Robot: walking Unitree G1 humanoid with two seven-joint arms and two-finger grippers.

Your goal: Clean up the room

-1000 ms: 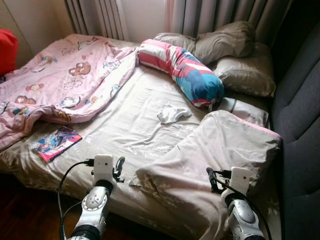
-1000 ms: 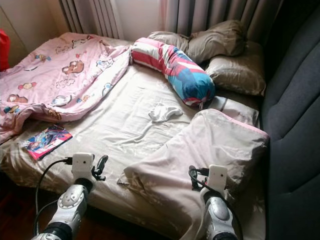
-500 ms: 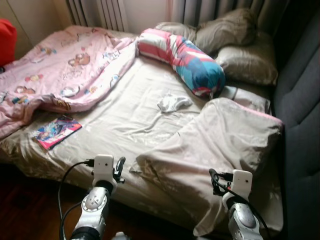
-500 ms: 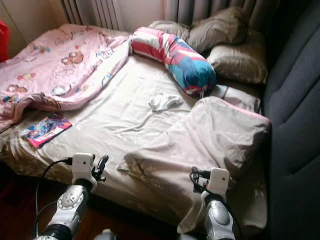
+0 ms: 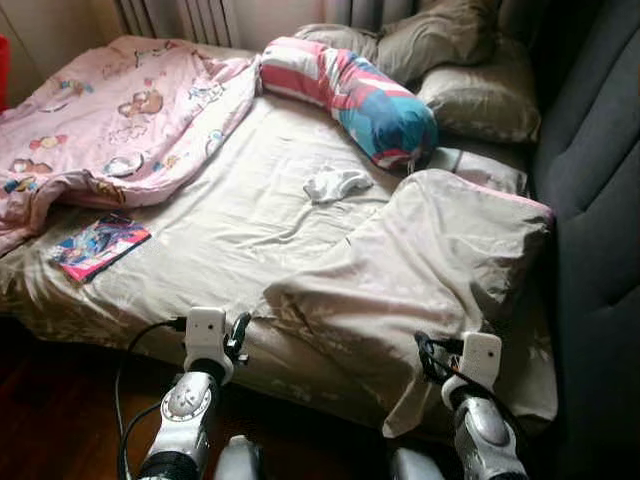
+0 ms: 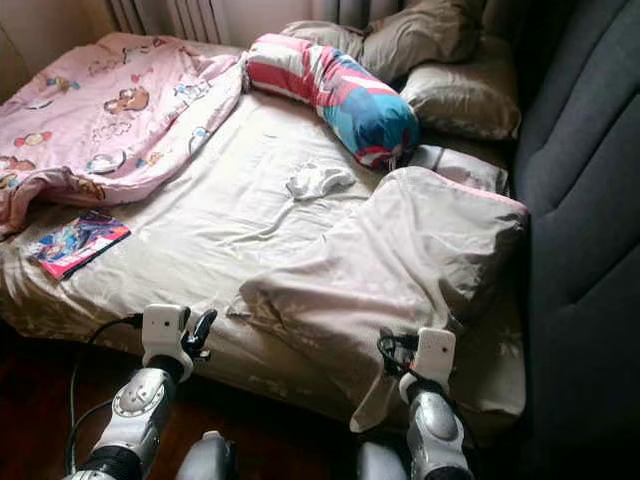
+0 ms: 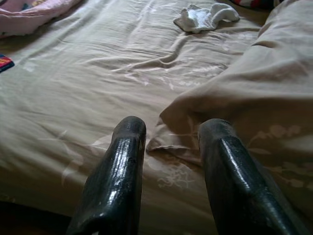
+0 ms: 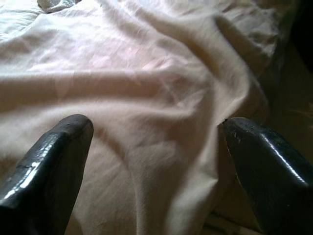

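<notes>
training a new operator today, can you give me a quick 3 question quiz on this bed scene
1. True or false: the book lies on the floor.
2. What lies nearest the white cloth? A) striped bolster B) book C) pink quilt
3. How do the fingers of the left gripper and the right gripper stand?

Key: 1. False, it lies on the bed sheet. 2. A. 3. Open, both holding nothing.

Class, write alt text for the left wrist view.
The left gripper, jaws open, hovers over a beige bedsheet near the corner of a beige blanket. A crumpled white cloth lies farther up the bed.
</notes>
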